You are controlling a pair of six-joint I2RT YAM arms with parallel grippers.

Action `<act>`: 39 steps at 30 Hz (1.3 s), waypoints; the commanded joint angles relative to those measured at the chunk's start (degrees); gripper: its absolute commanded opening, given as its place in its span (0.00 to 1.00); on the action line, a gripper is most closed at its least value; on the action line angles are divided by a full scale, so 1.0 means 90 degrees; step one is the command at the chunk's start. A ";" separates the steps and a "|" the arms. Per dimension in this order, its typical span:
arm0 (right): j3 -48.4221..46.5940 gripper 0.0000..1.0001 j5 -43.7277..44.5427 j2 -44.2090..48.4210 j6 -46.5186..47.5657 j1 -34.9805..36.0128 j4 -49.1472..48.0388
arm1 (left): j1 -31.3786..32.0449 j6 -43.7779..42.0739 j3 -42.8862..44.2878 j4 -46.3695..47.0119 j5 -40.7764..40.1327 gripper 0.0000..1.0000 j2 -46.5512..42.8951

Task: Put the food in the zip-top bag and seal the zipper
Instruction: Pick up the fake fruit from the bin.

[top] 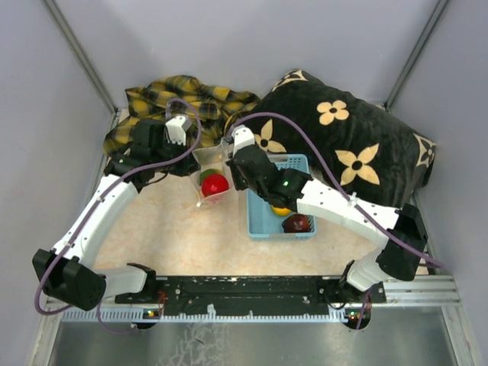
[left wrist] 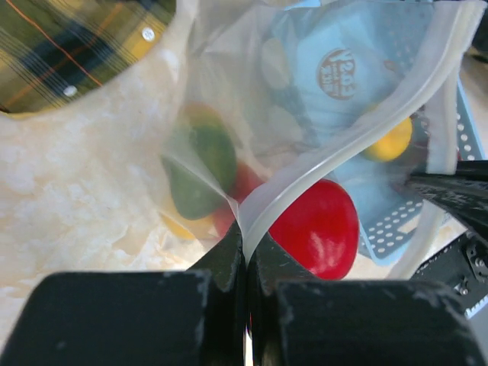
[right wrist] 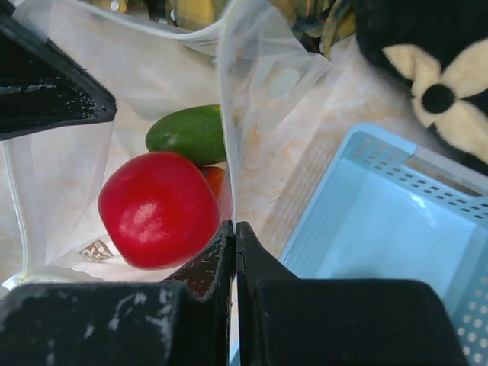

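Left gripper, in its wrist view, is clamped on the whitish zipper, which runs from bottom centre to upper right. Behind clear film lie a glossy red fruit and a green piece. In the right wrist view, the right gripper pinches the zip-top bag wall, and the green piece's long axis runs left-right. Overhead, the bag stands mid-frame, left of the perforated blue basket.

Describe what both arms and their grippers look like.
The left arm and right arm have white link shells with black joints and bases. A purple cable runs along each. A small green light glows near the right wrist. The left gripper and right gripper have black wedge-shaped fingers, scuffed with pale specks.
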State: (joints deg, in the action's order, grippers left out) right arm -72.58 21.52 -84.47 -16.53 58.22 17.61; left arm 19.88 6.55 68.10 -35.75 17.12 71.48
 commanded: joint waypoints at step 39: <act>-0.1459 0.07 -0.1244 -0.0195 0.0339 -0.0961 0.2091 | 0.0196 0.0007 0.1001 -0.0397 -0.1138 0.00 0.0329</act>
State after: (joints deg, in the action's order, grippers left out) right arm -86.48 10.85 -87.20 -12.69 49.65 39.38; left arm 21.52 7.60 75.90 -40.82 8.10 76.53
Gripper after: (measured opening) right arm 0.024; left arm 0.006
